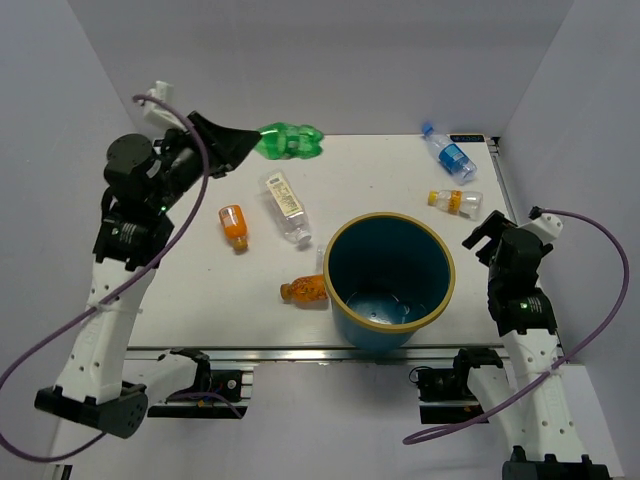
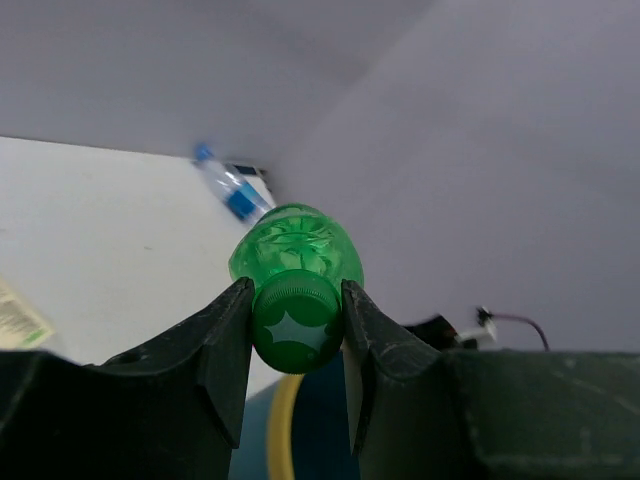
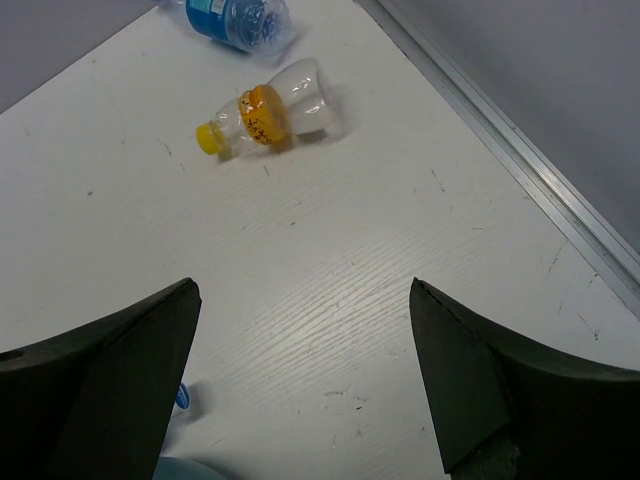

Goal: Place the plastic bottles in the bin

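My left gripper (image 1: pixel 252 142) is shut on the cap of the green bottle (image 1: pixel 292 141) and holds it in the air over the far left of the table; the left wrist view shows the green bottle (image 2: pixel 296 268) clamped between the fingers (image 2: pixel 215 345). The teal bin (image 1: pixel 389 280) with its tan rim stands at the near middle. An orange bottle (image 1: pixel 234 225) and the clear square cream-labelled bottle (image 1: pixel 286 206) lie left of it. Another orange bottle (image 1: pixel 304 290) lies against its left side. The blue-labelled bottle (image 1: pixel 449 155) and yellow-capped bottle (image 1: pixel 455 200) lie at far right. My right gripper (image 1: pixel 487 237) is open and empty.
The table's right edge has a metal rail (image 3: pixel 520 165). Grey walls enclose the table on the left, back and right. The yellow-capped bottle (image 3: pixel 265 113) and blue-labelled bottle (image 3: pixel 232 20) lie ahead of my right gripper (image 3: pixel 302 330).
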Robot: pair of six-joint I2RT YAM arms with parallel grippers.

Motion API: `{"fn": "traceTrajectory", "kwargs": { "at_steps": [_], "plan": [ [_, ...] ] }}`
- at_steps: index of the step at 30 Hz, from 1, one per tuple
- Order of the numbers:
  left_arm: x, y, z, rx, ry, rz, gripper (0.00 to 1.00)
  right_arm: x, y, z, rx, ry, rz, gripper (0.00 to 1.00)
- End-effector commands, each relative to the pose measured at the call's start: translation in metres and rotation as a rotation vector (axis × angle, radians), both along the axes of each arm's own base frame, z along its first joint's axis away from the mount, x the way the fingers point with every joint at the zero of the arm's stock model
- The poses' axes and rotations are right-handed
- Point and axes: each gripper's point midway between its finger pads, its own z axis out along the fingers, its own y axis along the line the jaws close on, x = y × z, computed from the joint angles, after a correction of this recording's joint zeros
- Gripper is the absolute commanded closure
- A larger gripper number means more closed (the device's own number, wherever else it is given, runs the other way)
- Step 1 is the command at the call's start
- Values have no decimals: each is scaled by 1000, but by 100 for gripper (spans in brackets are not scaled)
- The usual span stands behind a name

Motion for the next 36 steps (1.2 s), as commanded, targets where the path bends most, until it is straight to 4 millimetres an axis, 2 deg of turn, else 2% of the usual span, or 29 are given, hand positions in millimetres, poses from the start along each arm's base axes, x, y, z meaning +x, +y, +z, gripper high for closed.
{"fn": "traceTrajectory", "kwargs": {
  "at_steps": [1,2,4,5,7,10,15,18,20,22,23,26,27,28,30,31,36],
  "plan": [
    [-15,-53,22,-25,-64,-229,100,12,2,17,-11,-47,17,11],
    [-23,-76,27,-14,-74,-281,100,13,2,17,-12,-40,19,11],
    [-21,-94,24,12,-73,-276,100,15,4,15,-10,-27,29,11],
    [-31,-113,22,20,-68,-326,100,16,4,14,-10,-27,33,11],
    [-29,-132,13,61,-40,-358,100,17,4,13,-9,-24,31,11],
    [-46,-163,1,95,-28,-441,100,18,0,10,-21,-16,12,11],
    [-75,-186,-19,134,-18,-488,100,29,1,-3,-29,32,19,11],
    [-86,-195,-42,172,20,-501,100,41,5,-4,-35,50,51,11],
    [-91,-201,-58,196,51,-514,100,50,9,7,-42,36,82,11],
    [-94,-204,-70,217,73,-524,91,62,16,3,-61,66,142,11],
    [-93,-205,-78,238,78,-528,73,71,20,3,-76,76,182,11],
    [-92,-205,-79,253,68,-520,40,81,22,-3,-56,123,195,11],
    [-91,-204,-77,260,57,-517,20,84,20,-5,-35,138,167,11],
    [-90,-204,-76,264,52,-513,14,90,19,-4,-30,150,157,11],
    [-89,-202,-69,275,31,-505,4,96,17,-5,-21,154,140,11],
    [-87,-200,-67,278,26,-487,2,99,17,-5,-4,149,129,11],
    [-71,-189,-59,315,9,-385,2,113,15,-14,90,159,48,11]
  ]
}}
